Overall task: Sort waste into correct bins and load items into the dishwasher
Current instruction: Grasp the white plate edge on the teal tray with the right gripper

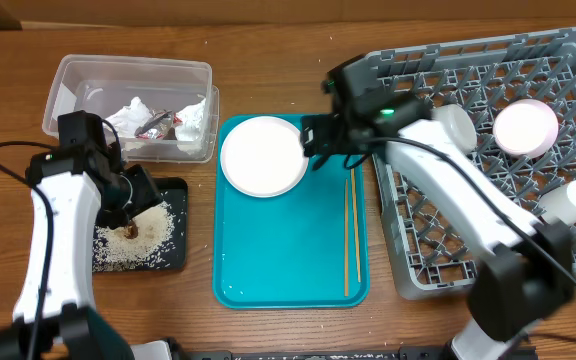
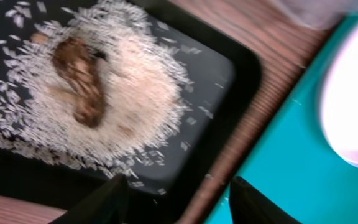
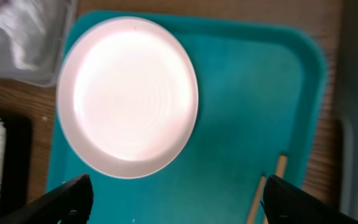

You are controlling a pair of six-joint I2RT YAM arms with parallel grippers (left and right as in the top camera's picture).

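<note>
The table under me is brown wood, bare grain showing along its far edge; nothing of the room beyond it shows.

The clear tub at far left holds crumpled white paper and a red-and-white wrapper. In front of it is the black tray, heaped with white rice, a brown scrap lying on the pile. My left gripper hangs over that tray's far right part, fingers parted, nothing between them.

The teal tray in the middle carries a white plate at its far left and two chopsticks lying lengthwise along its right side. My right gripper hovers just right of the plate, fingers spread wide and empty.

The grey dish rack on the right holds a bowl, a small cup beside my right arm, and another white piece near the right wall.
</note>
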